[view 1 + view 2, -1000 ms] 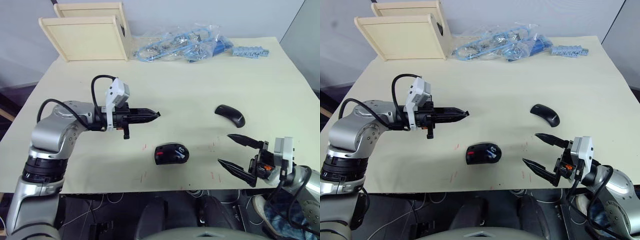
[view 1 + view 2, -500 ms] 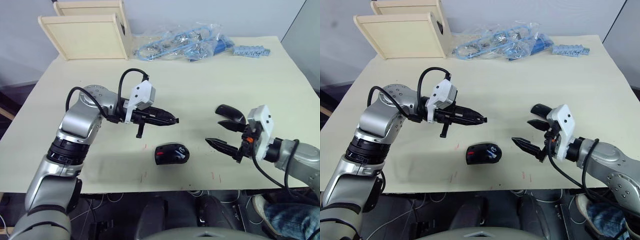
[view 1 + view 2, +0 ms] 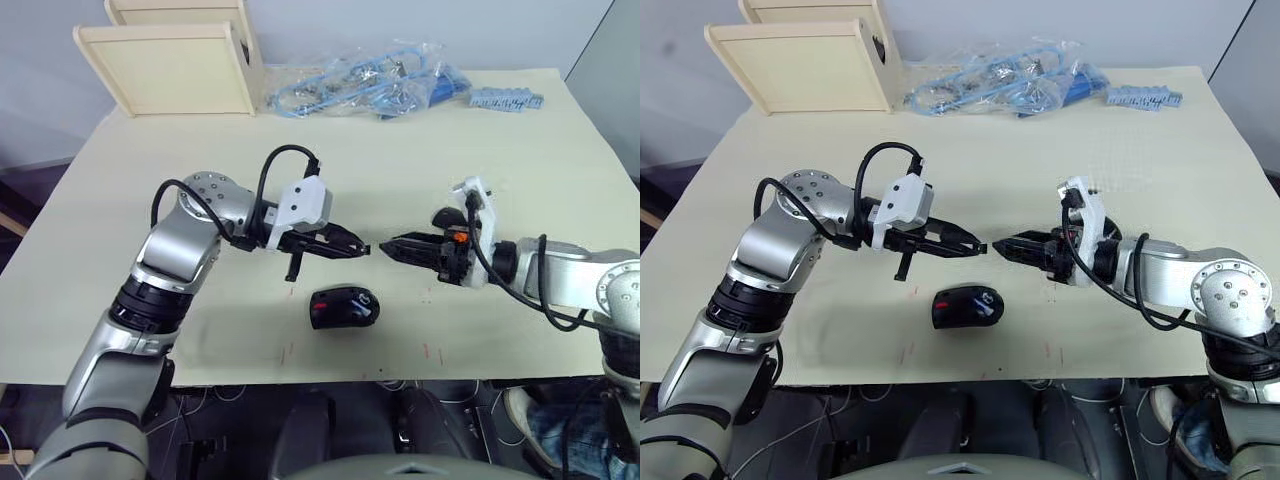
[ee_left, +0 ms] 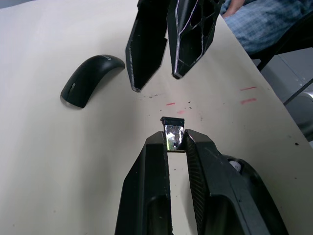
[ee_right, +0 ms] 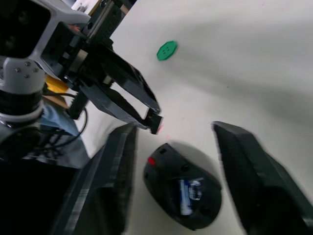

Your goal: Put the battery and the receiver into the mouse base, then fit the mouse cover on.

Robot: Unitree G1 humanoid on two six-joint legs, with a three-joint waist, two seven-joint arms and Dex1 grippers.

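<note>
Fingers (image 4: pixel 159 161) of your left gripper (image 3: pixel 358 247) pinch the small receiver (image 4: pixel 171 132) at their tips in the left wrist view, facing your right gripper (image 4: pixel 157 81), whose fingers are spread, with the mouse cover (image 4: pixel 89 83) lying beyond on the table (image 4: pixel 44 161). From the head views, you see both grippers tip to tip above the mouse base (image 3: pixel 343 307), which sits near the table's front edge. Your right wrist view shows the blue battery (image 5: pixel 186 195) seated inside that base.

Battery (image 5: pixel 188 195) seemingly inside mouse base (image 3: pixel 343 307); mouse cover (image 4: pixel 89 83) apart
</note>
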